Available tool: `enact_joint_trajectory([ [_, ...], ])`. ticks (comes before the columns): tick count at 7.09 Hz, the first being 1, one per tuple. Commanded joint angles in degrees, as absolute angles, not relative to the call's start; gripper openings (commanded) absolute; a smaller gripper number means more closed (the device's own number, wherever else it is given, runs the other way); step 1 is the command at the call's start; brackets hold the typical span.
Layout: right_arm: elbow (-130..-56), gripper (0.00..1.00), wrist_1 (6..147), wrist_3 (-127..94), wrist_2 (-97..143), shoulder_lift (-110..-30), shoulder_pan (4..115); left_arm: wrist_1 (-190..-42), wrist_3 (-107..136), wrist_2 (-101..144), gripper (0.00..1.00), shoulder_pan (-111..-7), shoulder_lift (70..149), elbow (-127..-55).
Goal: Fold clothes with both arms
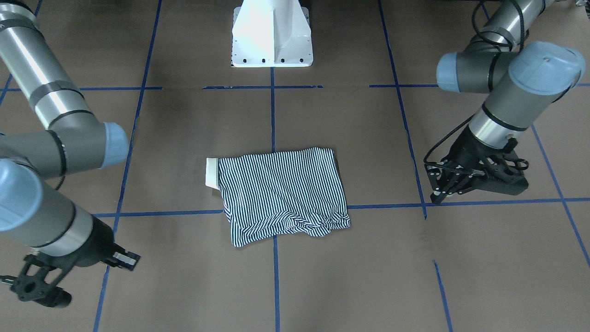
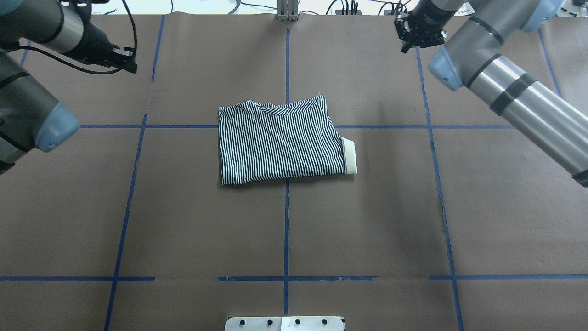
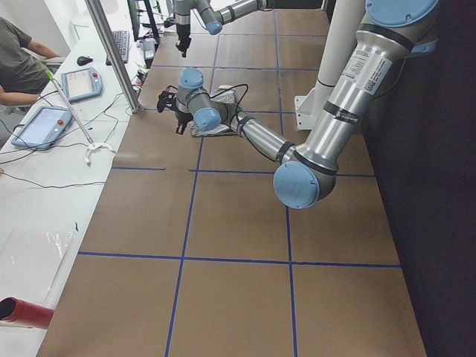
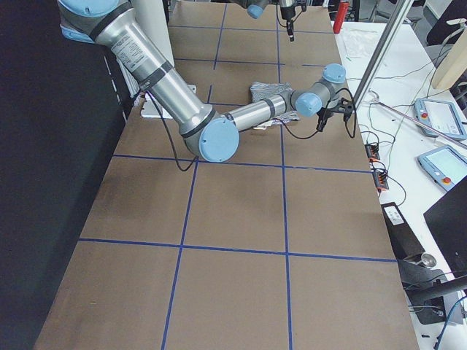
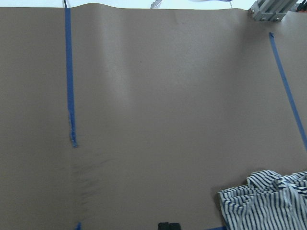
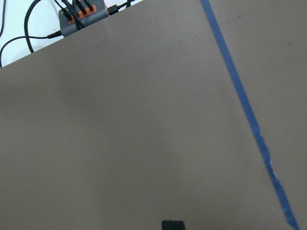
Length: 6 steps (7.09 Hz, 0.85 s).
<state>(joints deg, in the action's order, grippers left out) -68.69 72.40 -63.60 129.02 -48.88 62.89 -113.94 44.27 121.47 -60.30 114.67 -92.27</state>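
The striped polo shirt [image 2: 280, 142] lies folded into a compact rectangle mid-counter [image 2: 183, 220], its far edge slightly rumpled. The left tool [image 2: 126, 62] and right tool [image 2: 406, 46] hang well clear at the far side, tips together and empty. Folding looks essentially done.

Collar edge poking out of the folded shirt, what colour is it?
The collar is plain cream, unlike the navy-and-white striped shirt; clearest in the overhead view.

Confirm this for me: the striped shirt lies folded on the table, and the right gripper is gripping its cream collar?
No. The overhead exterior view shows the striped shirt folded on the table, but the right gripper grips nothing: it hangs well clear of the cream collar, near the table's far edge.
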Motion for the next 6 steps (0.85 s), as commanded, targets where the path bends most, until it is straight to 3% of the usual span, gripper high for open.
enact_joint_trajectory([
  [1,-78.01,0.00,74.00,-46.40,135.77,-61.82,73.60,-113.65,27.95,127.07,0.00,-70.17,107.61,-91.67],
  [4,-87.94,0.00,84.67,-19.36,135.79,-77.03,82.41,-113.29,11.37,136.18,0.00,-81.97,96.89,-91.49],
  [5,-91.63,0.00,90.47,-8.72,134.49,-81.17,86.01,-112.51,11.34,137.10,0.11,-82.26,93.11,-94.28],
  [6,-93.76,0.37,93.40,-1.91,133.86,-84.43,88.13,-106.76,11.34,136.76,0.41,-82.18,92.73,-96.39],
])
